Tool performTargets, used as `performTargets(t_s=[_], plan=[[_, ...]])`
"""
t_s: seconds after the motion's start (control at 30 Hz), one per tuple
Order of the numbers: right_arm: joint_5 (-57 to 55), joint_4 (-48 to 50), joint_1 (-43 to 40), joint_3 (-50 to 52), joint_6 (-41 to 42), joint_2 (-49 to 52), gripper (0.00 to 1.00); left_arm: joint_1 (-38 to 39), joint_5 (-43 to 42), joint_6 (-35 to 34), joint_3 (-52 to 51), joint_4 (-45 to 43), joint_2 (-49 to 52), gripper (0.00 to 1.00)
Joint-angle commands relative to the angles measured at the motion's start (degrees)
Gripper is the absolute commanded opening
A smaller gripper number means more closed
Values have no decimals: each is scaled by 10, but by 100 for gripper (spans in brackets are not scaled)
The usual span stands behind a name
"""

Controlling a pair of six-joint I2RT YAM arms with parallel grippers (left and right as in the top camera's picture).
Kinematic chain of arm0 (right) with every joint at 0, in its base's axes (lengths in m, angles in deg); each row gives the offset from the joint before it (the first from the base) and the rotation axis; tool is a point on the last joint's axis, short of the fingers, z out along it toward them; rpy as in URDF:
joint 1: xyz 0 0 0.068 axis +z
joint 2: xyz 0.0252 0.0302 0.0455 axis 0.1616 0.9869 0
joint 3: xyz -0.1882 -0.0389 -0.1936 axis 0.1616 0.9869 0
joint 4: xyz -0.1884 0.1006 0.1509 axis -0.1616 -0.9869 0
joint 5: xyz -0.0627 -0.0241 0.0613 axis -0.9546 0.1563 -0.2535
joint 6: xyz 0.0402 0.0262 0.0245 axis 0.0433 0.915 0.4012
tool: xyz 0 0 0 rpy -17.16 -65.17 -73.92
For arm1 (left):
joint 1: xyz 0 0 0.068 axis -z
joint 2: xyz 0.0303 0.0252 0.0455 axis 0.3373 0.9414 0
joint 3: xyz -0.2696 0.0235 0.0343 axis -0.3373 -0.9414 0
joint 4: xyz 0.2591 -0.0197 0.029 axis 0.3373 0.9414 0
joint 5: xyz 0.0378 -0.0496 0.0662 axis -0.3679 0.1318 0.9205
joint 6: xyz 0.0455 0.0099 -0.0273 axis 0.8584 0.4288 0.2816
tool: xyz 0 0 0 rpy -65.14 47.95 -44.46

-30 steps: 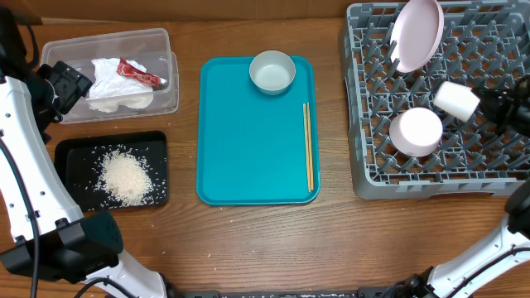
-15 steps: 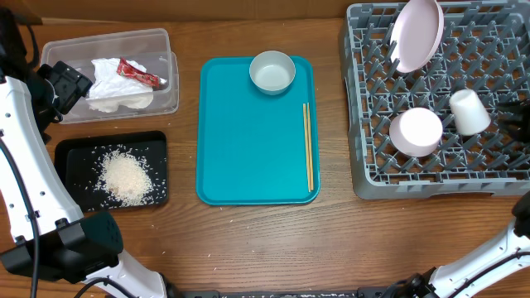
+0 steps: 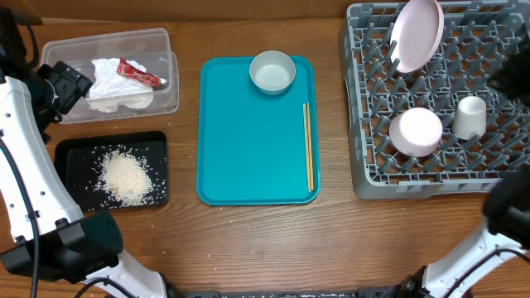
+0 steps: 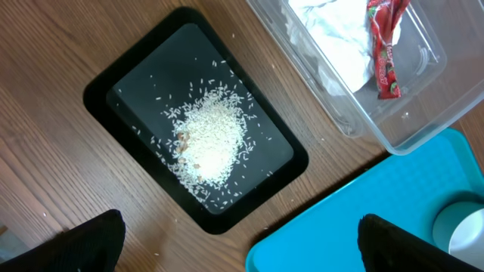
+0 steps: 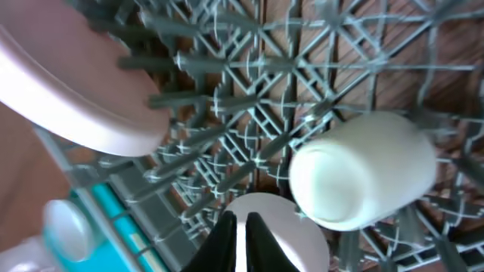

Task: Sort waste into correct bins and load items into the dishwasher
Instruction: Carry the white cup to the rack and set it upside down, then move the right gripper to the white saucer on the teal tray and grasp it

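Observation:
The grey dish rack (image 3: 377,178) holds a white plate (image 3: 416,33) on edge, an upturned white bowl (image 3: 416,131) and a small pale cup (image 3: 469,117) standing free beside the bowl. My right gripper (image 3: 507,80) hovers above the rack's right side; in the right wrist view its fingers (image 5: 242,230) are shut and empty, above the cup (image 5: 363,177). A small pale bowl (image 3: 272,72) and the chopsticks (image 3: 308,157) lie on the teal tray. My left gripper (image 4: 242,249) is open, above the black tray (image 4: 106,83) of rice (image 4: 208,140).
The clear tub (image 3: 170,87) at the back left holds the crumpled napkin (image 3: 112,83) and the red-and-white wrapper (image 3: 138,74). The teal tray (image 3: 248,149) lies between the black tray (image 3: 157,141) and the rack. A few rice grains lie on the wood.
The right gripper carried the cup over the rack, set it down right of the bowl, let go and drew back upward. The left arm has not moved.

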Motion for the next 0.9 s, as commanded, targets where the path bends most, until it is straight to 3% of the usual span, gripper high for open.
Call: performTargets(t_s=[0.0,0.5,0.67,0.87], plan=[[-175,-4,42,16,72,19,4,0,0,9,1,1,1,100],[-258,-12,29,65,93,28,4,0,0,9,1,1,1,100],[-260,-51,20,45,126,21,4,0,0,9,1,1,2,100],[-221,-87,40,3,110,-22,4,0,0,9,1,1,2,100]])
